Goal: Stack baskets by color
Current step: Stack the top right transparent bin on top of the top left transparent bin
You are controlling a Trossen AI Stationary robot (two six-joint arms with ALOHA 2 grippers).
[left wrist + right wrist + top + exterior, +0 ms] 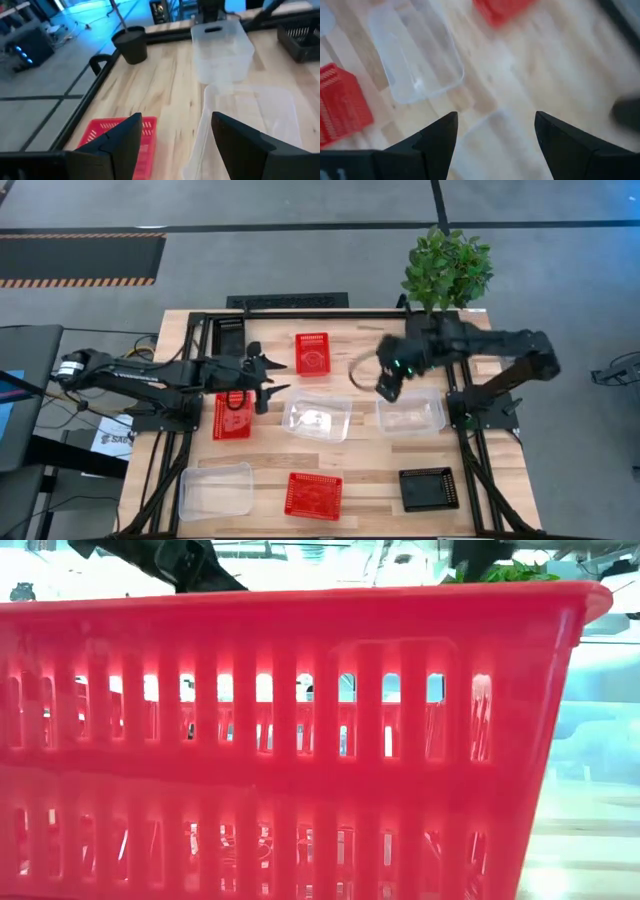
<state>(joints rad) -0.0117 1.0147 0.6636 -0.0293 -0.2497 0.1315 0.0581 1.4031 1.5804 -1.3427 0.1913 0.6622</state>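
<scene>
Three red baskets rest on their bottoms on the table: one at the far middle, one at the left, one at the near middle. Clear baskets sit at the centre, the right and the near left. A black basket sits at the near right. My left gripper hovers open between the left red basket and the centre clear one, pointing toward the table's right. My right gripper hangs open above the right clear basket's left end, holding nothing.
A potted green plant stands at the far right corner, its dark pot near the black frame rail. The near red basket fills the low view. Bare wood lies between the far red basket and the right arm.
</scene>
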